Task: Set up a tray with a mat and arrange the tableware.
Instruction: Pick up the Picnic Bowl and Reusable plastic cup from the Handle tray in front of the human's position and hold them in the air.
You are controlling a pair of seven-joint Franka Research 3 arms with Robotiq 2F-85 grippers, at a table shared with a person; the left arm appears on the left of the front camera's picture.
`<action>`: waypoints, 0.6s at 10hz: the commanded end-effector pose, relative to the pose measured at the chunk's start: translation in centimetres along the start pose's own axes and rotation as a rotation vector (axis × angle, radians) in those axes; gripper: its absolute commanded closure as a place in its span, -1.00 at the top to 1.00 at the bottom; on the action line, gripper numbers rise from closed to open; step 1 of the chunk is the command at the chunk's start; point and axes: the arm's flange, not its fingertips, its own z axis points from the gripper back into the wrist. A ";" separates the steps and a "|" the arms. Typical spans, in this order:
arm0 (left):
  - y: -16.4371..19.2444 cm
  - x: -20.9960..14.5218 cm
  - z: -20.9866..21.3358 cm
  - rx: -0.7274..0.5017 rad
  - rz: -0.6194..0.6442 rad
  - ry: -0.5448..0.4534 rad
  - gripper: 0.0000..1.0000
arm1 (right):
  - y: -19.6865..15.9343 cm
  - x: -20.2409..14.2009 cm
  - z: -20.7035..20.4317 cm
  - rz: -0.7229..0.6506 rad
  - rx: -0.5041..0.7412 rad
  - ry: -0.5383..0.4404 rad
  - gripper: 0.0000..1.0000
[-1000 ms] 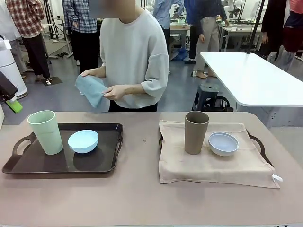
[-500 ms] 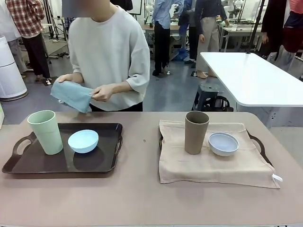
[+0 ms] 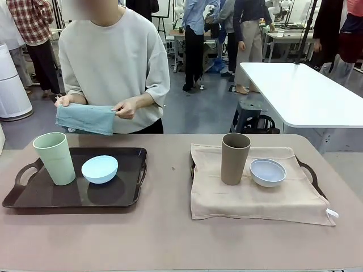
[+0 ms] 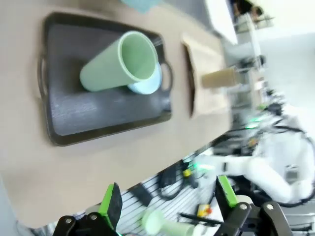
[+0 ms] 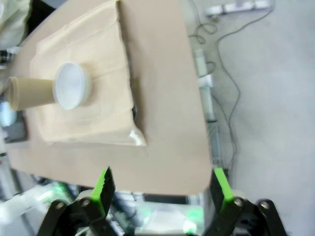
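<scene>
Green tumbler (image 3: 54,157) and blue bowl (image 3: 100,169) stand in the bare dark tray (image 3: 68,199) on the counter (image 3: 170,241); brown tumbler (image 3: 235,158) and whitish bowl (image 3: 267,171) sit on the beige mat (image 3: 249,199) over the other tray (image 3: 310,171). Left fingers (image 4: 112,202) and right fingers (image 5: 104,190) gape wide, empty.

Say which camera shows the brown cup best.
Front view: the taupe brown tumbler stands whole, sharp on the beige mat. Left wrist view shows it small, blurred; right wrist view, from above, at its edge.

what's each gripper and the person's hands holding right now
Left gripper: open, empty.
Right gripper: open, empty.
Person's hands: both holding a folded teal cloth.
</scene>
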 end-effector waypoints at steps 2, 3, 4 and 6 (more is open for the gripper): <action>3.3 -0.3 3.5 -0.174 0.052 -0.081 1.00 | -6.7 -0.1 2.8 -0.146 0.328 0.047 0.99; 4.6 -0.6 4.1 -0.198 0.070 -0.081 1.00 | -8.8 -0.8 3.5 -0.189 0.368 0.049 0.99; 5.6 -0.1 5.3 -0.195 0.087 -0.078 1.00 | -9.9 -1.5 4.0 -0.218 0.428 0.049 0.99; 7.6 0.2 5.9 -0.179 0.104 -0.045 1.00 | -12.1 -2.9 5.0 -0.261 0.570 0.043 0.99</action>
